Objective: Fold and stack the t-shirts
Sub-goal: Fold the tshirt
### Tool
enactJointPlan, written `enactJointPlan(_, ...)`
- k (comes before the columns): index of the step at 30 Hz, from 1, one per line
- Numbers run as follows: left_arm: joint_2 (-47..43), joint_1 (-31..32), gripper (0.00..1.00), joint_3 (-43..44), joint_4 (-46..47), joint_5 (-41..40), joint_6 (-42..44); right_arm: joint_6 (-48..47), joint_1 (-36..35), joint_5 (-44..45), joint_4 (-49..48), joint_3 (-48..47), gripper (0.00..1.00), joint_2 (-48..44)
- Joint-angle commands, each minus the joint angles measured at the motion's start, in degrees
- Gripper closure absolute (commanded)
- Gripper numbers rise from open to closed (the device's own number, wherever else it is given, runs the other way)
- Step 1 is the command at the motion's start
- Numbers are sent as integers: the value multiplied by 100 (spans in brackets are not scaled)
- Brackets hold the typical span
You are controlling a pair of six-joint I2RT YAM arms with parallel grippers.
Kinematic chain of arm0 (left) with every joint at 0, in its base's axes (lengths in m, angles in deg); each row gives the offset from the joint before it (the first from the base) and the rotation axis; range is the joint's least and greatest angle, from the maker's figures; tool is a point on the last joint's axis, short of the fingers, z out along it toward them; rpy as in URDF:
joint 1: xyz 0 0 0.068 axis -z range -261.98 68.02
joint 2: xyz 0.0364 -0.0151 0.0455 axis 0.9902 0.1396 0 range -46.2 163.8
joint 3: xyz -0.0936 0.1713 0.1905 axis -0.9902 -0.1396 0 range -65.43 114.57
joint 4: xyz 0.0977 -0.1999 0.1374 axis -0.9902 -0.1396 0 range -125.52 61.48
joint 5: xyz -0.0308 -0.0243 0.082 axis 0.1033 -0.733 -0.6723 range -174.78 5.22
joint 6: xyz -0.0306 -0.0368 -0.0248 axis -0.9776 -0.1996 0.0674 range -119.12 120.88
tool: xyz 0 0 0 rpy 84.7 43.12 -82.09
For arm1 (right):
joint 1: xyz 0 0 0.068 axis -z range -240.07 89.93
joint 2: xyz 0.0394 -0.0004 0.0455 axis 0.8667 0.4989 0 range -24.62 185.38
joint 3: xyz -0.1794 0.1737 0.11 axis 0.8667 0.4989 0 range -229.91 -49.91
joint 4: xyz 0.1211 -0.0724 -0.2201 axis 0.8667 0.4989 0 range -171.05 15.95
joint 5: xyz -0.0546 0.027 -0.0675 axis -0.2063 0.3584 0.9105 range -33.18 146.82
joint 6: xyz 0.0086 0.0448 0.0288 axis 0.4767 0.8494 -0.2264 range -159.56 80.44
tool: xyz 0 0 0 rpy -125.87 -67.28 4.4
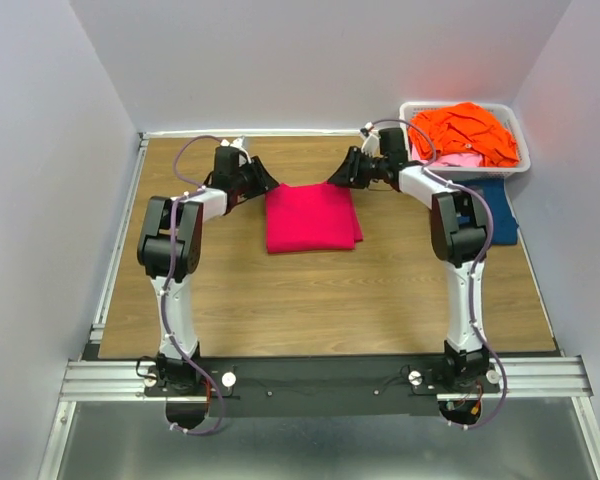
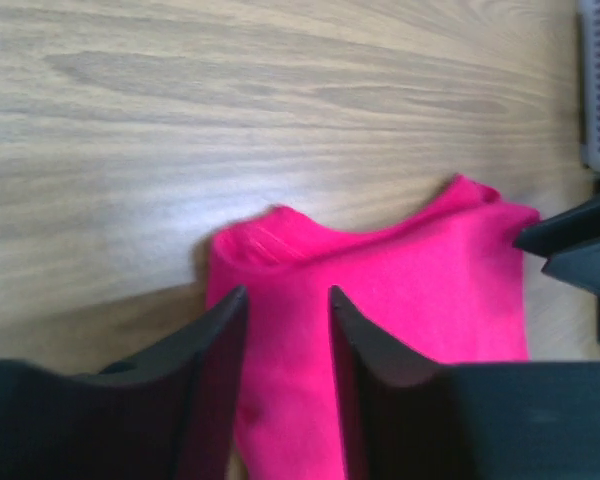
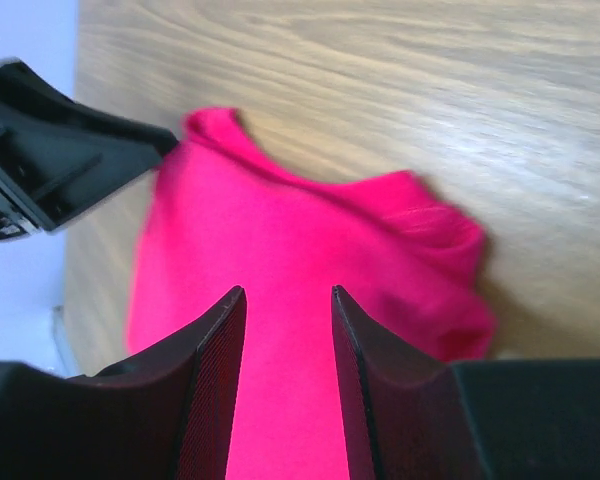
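Rail [image 1: 320, 378]: nearest of all, running along the near edge of the bench [image 1: 310, 310]. Both arms are bolted to it and reach toward the far edge.
Left gripper [image 1: 258, 180]: jaws parted with nothing pinched between them. It hangs just over the far-left corner of the magenta t-shirt [image 1: 310, 217].
Right gripper [image 1: 342, 172]: the mirror image at the far-right corner, jaws apart and empty, with cloth visible through the gap in its wrist view.
Magenta t-shirt: folded into a compact rectangle lying flat, closer to the far edge than the near one and roughly midway between the left and right edges.
Why this pose: one gripper at each far corner suits a two-handed fold. With the cloth flat and both jaws parted, the fold looks finished rather than in progress.
Basket [image 1: 450, 103]: in the far right corner, holding a crumpled orange t-shirt [image 1: 465, 132] on top of a pale pink t-shirt [image 1: 458, 159] — apparently the pile waiting to be folded.
Dark blue t-shirt [image 1: 498, 215]: flat by the right edge, just on the near side of the basket and partly hidden by the right arm — probably the base of the stack.
Likely next: carry the magenta t-shirt onto the blue one.
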Motion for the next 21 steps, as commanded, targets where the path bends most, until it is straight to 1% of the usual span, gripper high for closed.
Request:
enactJointPlan(1,-1024,-9,48,-532,663,187,-67,606,18,-145,-1150,707,53,-771)
enactJointPlan(3,-1236,-9,48,-926,840,319,-155,862,9,-207,-1530,999,53,-920)
enactJointPlan(6,-1570,9,49,-1454,1270,425,-384,1372,18,-198,-2355,1456,53,-939)
enactJointPlan(7,-1606,9,52,-1569,1384,452,-454,1547,18,-181,-2898,1605,53,-913)
enactJointPlan(8,-1563,9,54,-1701,1612,495,-594,1819,9,-85,-3068,1746,53,-869)
enactJointPlan(10,-1431,26,60,-1728,1728,654,-700,2049,18,-14,-3419,1791,53,-649)
enactJointPlan(13,-1001,18,63,-1676,2000,751,-903,2217,18,258,-3536,1782,53,-421)
enactJointPlan(14,-730,17,65,-1606,2027,742,-912,2174,9,363,-3545,1782,53,-298)
enactJointPlan(19,97,-149,66,-1052,2036,864,-1131,1989,88,1145,-3405,1782,53,-16)
enactJointPlan(21,213,-220,66,-982,2071,996,-1228,1936,167,1513,-3273,1869,53,-33)
